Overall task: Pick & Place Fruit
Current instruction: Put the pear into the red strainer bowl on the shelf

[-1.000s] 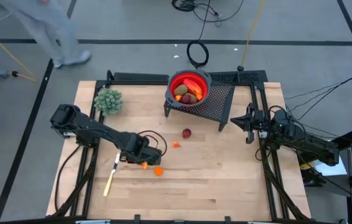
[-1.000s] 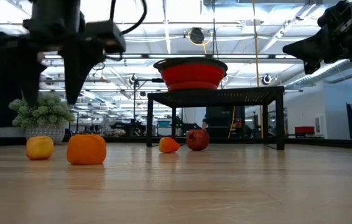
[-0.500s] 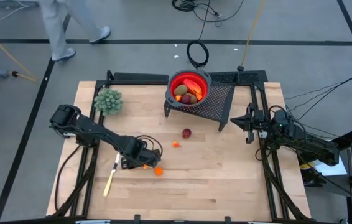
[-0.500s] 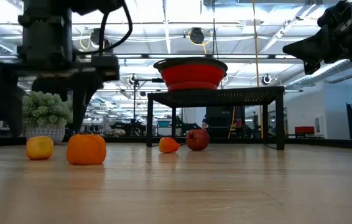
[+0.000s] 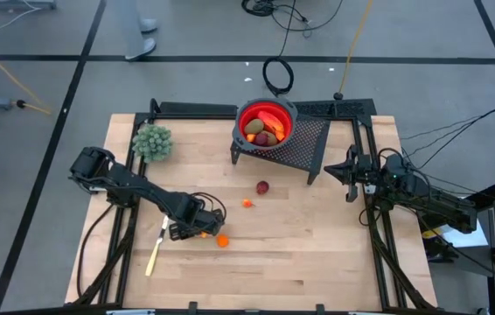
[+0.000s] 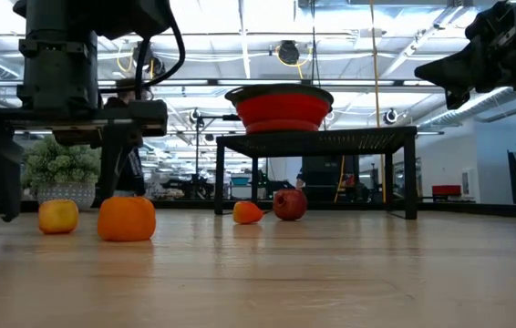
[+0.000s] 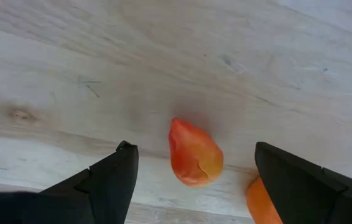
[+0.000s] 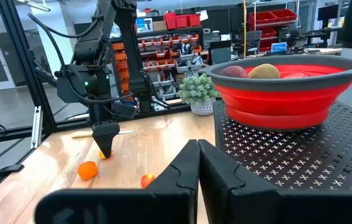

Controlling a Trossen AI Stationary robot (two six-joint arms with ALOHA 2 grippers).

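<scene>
Red bowl (image 5: 265,123) on a black perforated stand (image 5: 304,140) at the far side of the desk (image 5: 317,236); it holds an elongated red-orange fruit (image 5: 273,120), a brownish-green oval (image 5: 254,127) and a dark red ball (image 5: 263,138). No readable writing is visible. On the desk lie a second dark red ball (image 5: 262,187), a tiny orange bit (image 5: 247,203), an orange piece (image 5: 222,240) and a small red-orange-yellow piece (image 7: 193,153). The left tool (image 5: 197,231), fingers spread wide, straddles that last piece without touching it; a second ago it stood higher and less open. The right tool (image 5: 350,171), closed and empty, waits beside the stand, unmoved. A green clump (image 5: 152,141) and a yellow-handled knife (image 5: 156,249) lie apart.
</scene>
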